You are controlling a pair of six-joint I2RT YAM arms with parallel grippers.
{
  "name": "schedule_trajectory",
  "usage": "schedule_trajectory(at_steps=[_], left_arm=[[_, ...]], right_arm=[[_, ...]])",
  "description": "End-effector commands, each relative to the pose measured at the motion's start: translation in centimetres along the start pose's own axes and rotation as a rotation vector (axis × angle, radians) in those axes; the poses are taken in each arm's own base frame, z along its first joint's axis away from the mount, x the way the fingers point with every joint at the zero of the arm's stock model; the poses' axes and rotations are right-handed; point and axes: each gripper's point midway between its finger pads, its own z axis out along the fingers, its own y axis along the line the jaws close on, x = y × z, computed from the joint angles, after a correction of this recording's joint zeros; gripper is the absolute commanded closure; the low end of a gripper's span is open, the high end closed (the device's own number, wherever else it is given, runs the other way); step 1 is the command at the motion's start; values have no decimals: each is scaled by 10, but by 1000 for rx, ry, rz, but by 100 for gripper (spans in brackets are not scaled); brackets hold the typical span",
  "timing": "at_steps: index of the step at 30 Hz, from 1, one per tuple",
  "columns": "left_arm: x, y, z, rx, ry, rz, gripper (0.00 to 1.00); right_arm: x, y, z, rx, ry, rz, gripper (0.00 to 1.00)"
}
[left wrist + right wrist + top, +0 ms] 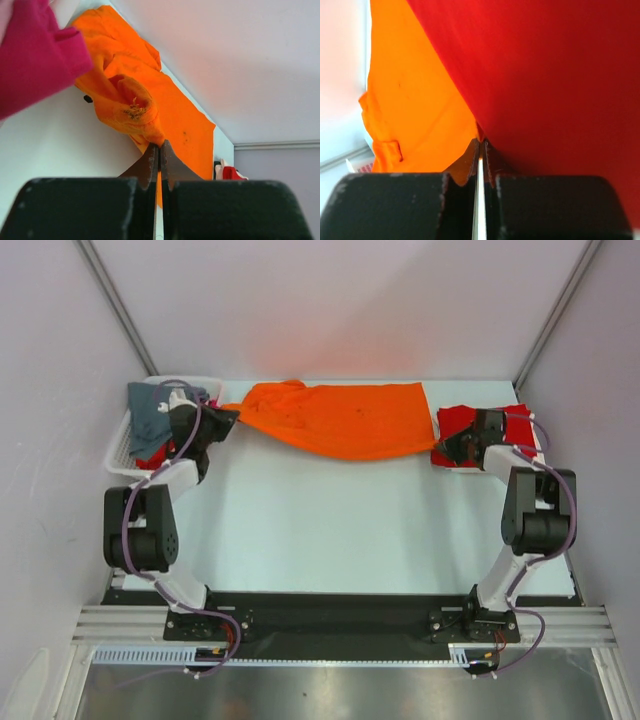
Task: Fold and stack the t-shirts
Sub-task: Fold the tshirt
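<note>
Orange t-shirt (340, 420): the biggest item. It is stretched in a wide band along the far edge of the table (330, 530), at 12 o'clock in the top view. The cloth is bright and plain with a few small dark specks. It is bunched at its 9 o'clock end, and the lower hem sags in a shallow curve.

Red t-shirt (455, 422): lies folded flat at 2 o'clock on the table, just beside the orange one's 3 o'clock corner. It fills most of the right wrist view.

White basket (118, 455): sits at 10 o'clock. A grey t-shirt (150, 410) is draped over the top, with red cloth showing below it. Pink cloth (35, 55) hangs close to the left wrist camera.

Left arm: elbow folded at 8 o'clock, forearm reaching up toward 11. Left gripper (159, 150) is pinched tight on the orange shirt's bunched end.

Right arm: mirrors the left, elbow at 4 o'clock, wrist over the red shirt. Right gripper (480, 146) has its tips pressed together at the seam between orange and red. A sliver of orange sits in the bite, so it probably grips the orange corner. Whether any red is caught too cannot be told.
</note>
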Motion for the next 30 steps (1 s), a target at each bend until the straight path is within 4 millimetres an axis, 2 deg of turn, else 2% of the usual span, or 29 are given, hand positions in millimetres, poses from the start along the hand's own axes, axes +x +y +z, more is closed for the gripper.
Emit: schedule_trajectory(at_steps=[1,2,3,4,5,6,9,10,12,13,14,15,16,17,18,19,20,21,22,23,24,26,30], left_arm=[[-9,-1,-25,41,-43,26,100],[-10,-3,-34,47,-52,23,100],[-1,14,-41,12,-44,9,100],[0,19,-47,0,-48,5,100],[1,20,-54,-1,-57,10,100],[9,35,-60,-32,-45,4,100],[23,53,-77,-59,-27,6,100],[27,57,-82,-62,-20,8,100],[35,71,-95,-89,-12,19,100],[37,75,-101,-99,-14,22,100],[39,80,-105,-107,-14,30,100],[45,94,-113,-142,-6,21,100],[43,92,-120,-138,-18,28,100],[42,99,-124,-163,-26,29,100],[40,105,-129,-184,-33,26,100],[47,116,-135,-223,-17,14,100],[45,119,-139,-233,-23,15,100],[49,130,-145,-271,-12,1,100],[48,134,-148,-284,-15,-4,100],[48,138,-152,-293,-18,-5,100],[51,147,-157,-322,-16,-19,100],[52,151,-163,-329,-21,-23,100],[70,160,-175,-324,-1,-39,99]], right_arm=[[2,-1,-25,-38,-61,-32,100],[4,-1,-28,-55,-72,-32,100],[5,1,-35,-68,-85,-34,100],[16,-14,-35,-41,-69,-28,100],[21,-17,-37,-38,-66,-35,100],[24,-19,-42,-32,-73,-44,100],[41,-37,-48,14,-63,-64,100],[43,-35,-55,5,-72,-74,100],[55,-56,-62,63,-68,-82,100],[57,-53,-70,48,-82,-95,100],[69,-60,-73,60,-66,-114,100],[73,-69,-77,97,-74,-117,100],[78,-66,-85,86,-77,-127,100],[82,-69,-89,89,-70,-128,100],[85,-88,-93,148,-94,-127,100],[88,-93,-97,160,-100,-125,100],[88,-93,-104,148,-123,-117,100],[92,-108,-107,180,-127,-108,100],[93,-114,-110,189,-133,-100,100],[91,-111,-117,166,-155,-93,100],[93,-121,-120,193,-158,-94,100],[93,-126,-129,207,-173,-100,100],[94,-136,-140,244,-176,-119,100]])
